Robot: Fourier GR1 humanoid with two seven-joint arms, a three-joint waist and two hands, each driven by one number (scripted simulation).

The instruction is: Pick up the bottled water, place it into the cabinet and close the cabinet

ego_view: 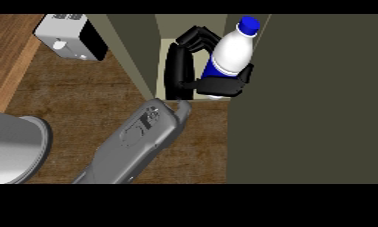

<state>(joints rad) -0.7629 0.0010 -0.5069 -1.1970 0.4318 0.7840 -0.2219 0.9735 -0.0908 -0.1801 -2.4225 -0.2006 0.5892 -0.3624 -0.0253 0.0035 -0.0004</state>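
Note:
The water bottle (235, 51), white with a blue cap and blue label, is in the cabinet's (168, 27) open front, cap tilted up and to the right. My left hand (179, 68) is shut on it. The palm lies a little off the bottle's left side, the fingers (198, 37) curl round its far side and the thumb (220, 87) wraps its lower part. The grey forearm (136, 141) runs in from the lower edge. The dark cabinet door (303, 101) stands open at the right, close to the bottle. My right hand does not show.
A white and black appliance (70, 36) stands on the wooden counter (81, 91) at the upper left. A grey round object (18, 148) sits at the left edge. The cabinet's left panel (133, 53) rises beside my hand.

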